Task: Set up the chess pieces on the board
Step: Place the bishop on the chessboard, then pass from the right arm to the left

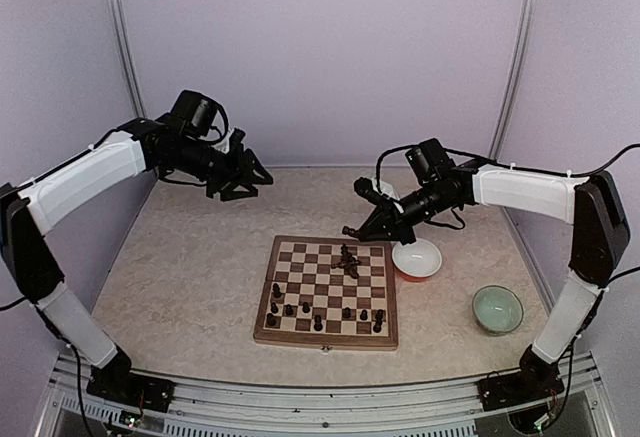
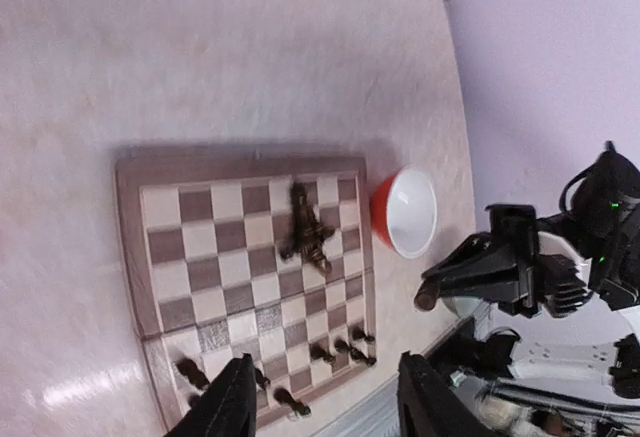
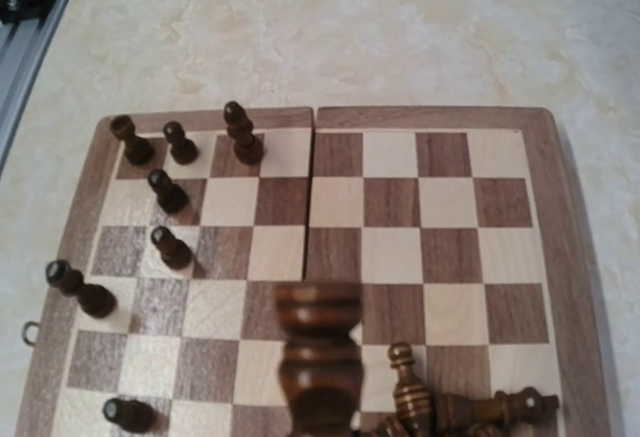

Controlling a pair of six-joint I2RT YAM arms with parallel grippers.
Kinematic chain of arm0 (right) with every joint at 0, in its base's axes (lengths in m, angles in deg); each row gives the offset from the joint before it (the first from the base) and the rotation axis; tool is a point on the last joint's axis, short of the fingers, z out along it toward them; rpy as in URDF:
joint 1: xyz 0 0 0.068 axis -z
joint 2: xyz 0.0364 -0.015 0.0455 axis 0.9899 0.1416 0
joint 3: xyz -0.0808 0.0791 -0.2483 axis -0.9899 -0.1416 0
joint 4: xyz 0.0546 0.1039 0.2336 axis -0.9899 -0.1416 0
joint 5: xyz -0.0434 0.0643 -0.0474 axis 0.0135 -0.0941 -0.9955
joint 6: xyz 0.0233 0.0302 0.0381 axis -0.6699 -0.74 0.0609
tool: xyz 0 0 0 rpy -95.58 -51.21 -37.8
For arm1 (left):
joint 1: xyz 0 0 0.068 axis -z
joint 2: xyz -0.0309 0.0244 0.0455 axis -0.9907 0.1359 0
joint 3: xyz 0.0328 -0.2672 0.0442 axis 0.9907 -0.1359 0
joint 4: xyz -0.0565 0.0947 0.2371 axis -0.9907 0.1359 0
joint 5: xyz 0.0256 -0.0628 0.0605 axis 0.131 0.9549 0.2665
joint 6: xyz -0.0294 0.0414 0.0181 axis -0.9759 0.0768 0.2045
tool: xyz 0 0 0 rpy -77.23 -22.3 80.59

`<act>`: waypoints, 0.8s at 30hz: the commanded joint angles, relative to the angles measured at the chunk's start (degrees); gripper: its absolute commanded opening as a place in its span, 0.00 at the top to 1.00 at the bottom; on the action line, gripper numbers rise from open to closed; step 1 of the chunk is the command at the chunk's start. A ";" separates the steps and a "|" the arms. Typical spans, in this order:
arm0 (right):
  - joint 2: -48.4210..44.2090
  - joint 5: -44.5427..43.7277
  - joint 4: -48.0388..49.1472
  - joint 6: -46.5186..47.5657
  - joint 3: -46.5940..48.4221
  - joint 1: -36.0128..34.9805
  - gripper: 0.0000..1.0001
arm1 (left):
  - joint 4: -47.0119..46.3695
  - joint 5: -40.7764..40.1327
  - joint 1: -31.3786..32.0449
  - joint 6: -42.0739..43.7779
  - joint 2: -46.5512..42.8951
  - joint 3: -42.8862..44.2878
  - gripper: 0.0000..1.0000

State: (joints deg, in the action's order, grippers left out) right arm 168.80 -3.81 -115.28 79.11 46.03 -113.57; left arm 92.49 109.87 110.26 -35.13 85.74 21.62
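My right hand [image 1: 358,229] is clenched on one dark piece [image 3: 318,352]. I hold this piece tipped sideways in the air above the far right part of the board [image 1: 325,340], and it does not touch the squares. In my right wrist view its turned wooden body fills the lower middle. Just beside it, lower on the board, a heap of pieces [image 3: 450,407] lies tumbled together, some on their sides.

My left hand [image 1: 240,172] is released. Its two fingers [image 2: 225,402] stand apart with nothing between them, and it hangs high over the far left of the table [image 1: 200,257], well apart from the board.

The board lies flat in the middle of the table. Several standing pieces [image 1: 300,307] are upright on its near rows, some at the left and some at the right. A white bowl [image 1: 417,257] with a red outside stands just beside the right edge of the board. A green bowl [image 1: 497,309] stands further right, nearer to my base.
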 commanded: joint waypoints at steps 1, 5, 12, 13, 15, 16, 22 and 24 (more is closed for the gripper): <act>-1.77 3.86 -0.59 -1.98 2.74 0.51 0.94 | -15.02 -42.36 11.00 16.13 -17.38 -3.20 0.37; -1.38 5.70 -2.67 -3.09 5.52 0.16 0.94 | -39.22 -47.16 12.84 19.97 -30.08 -20.68 0.01; -2.14 7.48 -3.02 -5.81 6.33 -1.30 0.94 | -40.46 -27.55 15.58 21.65 -23.07 -19.01 0.16; -2.35 7.28 -3.02 -5.94 6.38 -1.52 0.94 | -38.80 -26.16 16.33 21.74 -20.72 -17.80 0.21; -2.67 6.55 -2.99 -5.93 6.32 -1.97 0.94 | -37.09 -21.92 18.02 22.23 -16.62 -16.61 0.29; -2.77 5.90 -3.20 -5.70 6.44 -2.22 0.94 | -36.58 -20.82 18.93 22.12 -15.39 -16.27 0.30; -2.95 -2.08 -7.58 -0.61 7.97 -4.52 0.94 | -33.74 -14.44 22.61 20.21 -8.08 -14.97 0.35; -3.32 -3.52 -8.49 0.37 8.21 -5.30 0.94 | -34.21 -12.70 22.64 18.81 -6.78 -15.45 0.38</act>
State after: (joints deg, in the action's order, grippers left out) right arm 167.82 -2.79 -120.09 76.46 52.25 -117.13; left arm 58.16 90.83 132.38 -15.11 77.68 4.00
